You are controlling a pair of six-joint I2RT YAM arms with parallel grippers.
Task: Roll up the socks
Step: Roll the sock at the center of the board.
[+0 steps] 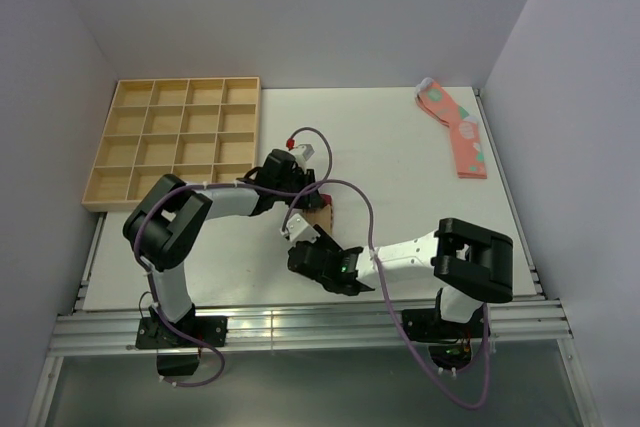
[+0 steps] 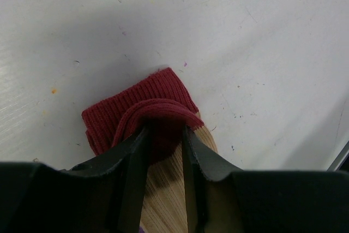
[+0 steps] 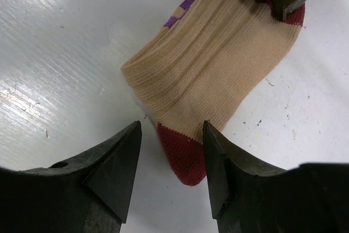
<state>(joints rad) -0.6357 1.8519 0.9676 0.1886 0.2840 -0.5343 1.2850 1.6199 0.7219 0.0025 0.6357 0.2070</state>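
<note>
Socks sit in two places on our tabletop: the tan sock lies close to the middle, between our two arms, and a pink pair waits flat by the far right corner. We have the left gripper pinched on the tan sock's red cuff, which is doubled over on itself between the fingers. We judge this to be the first turn of a roll, held tight so the fold cannot spring open. Our right gripper hangs just above the opposite end, jaws apart and holding nothing, with the red toe right below the gap. We read that stance as readiness to pin the toe, so the sock stays stretched and does not slide as the roll advances. The wooden tray at the far left corner has compartments that look bare, and we guess it is meant for finished rolls.
</note>
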